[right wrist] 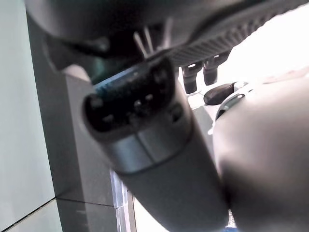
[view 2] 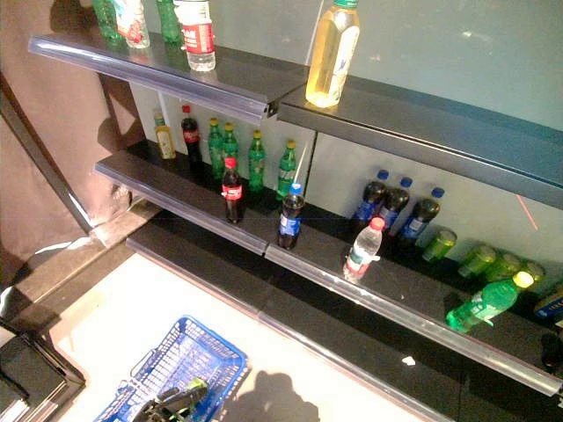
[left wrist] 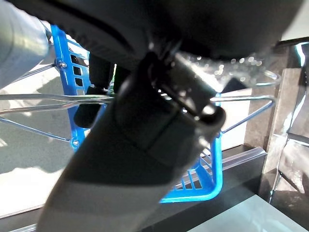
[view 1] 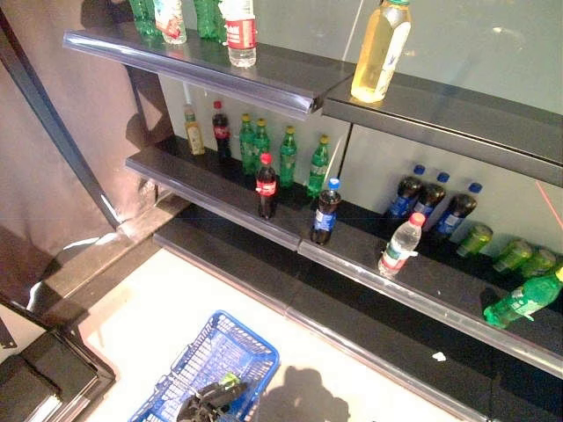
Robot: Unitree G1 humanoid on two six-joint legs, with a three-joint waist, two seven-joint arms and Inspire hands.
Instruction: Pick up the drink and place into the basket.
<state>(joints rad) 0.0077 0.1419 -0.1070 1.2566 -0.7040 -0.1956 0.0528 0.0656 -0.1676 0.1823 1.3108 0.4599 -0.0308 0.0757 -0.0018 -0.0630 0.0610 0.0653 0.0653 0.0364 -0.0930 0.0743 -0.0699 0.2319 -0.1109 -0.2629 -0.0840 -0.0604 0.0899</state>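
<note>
Drinks stand on dark shelves. A tall yellow bottle point(view 1: 380, 51) is on the top shelf. On the middle shelf's front stand a red-capped cola point(view 1: 266, 186) and a blue-capped cola point(view 1: 325, 213), with a leaning clear water bottle point(view 1: 400, 246) beside them. The blue plastic basket point(view 1: 255, 347) hangs low in front of the shelves. My left hand point(view 1: 209, 401) is shut on its wire handle point(left wrist: 43, 98), fingers point(left wrist: 94, 92) curled over it. A small yellow-green thing by that hand cannot be made out. My right hand point(right wrist: 145, 125) shows only in its wrist view, fingers point(right wrist: 191, 77) relaxed and holding nothing.
Green bottles point(view 1: 288, 156) line the back of the middle shelf, and dark blue-capped bottles point(view 1: 429, 204) stand further right. A green bottle point(view 1: 521, 301) stands upright at the right end. A bare bottom shelf point(view 1: 352, 325) juts out below. A brown curtain point(view 1: 44, 132) hangs at left.
</note>
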